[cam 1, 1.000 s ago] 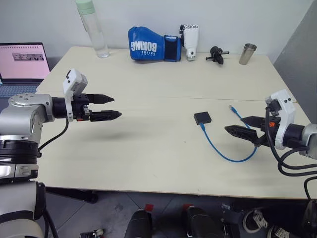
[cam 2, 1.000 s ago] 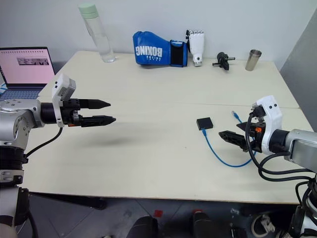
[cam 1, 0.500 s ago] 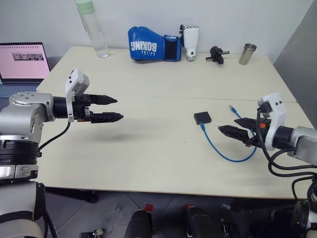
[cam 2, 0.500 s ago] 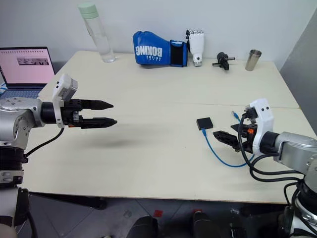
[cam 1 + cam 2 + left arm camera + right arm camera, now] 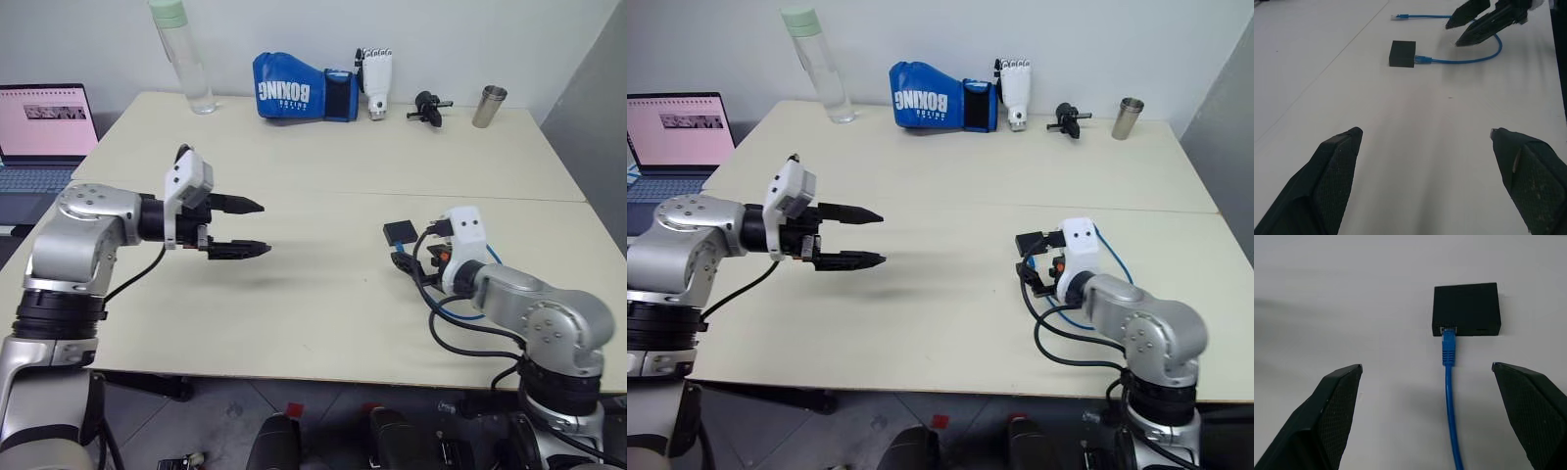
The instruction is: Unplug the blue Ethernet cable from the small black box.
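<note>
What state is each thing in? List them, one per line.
Blue cable: plugged into the black box.
Black box: flat on the table, untouched.
Right gripper: open, cable between its fingers, not gripping.
Left gripper: open, empty.
Laptop: lid up, screen lit.
Bottle: upright, capped.
Steel cup: upright.

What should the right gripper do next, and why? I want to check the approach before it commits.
Probably ease forward and close on the plug end of the blue Ethernet cable, which is still seated in the small black box. The right gripper is open, lined up along the cable, fingers either side of it, short of the plug. The left gripper hovers open, far from the box.
</note>
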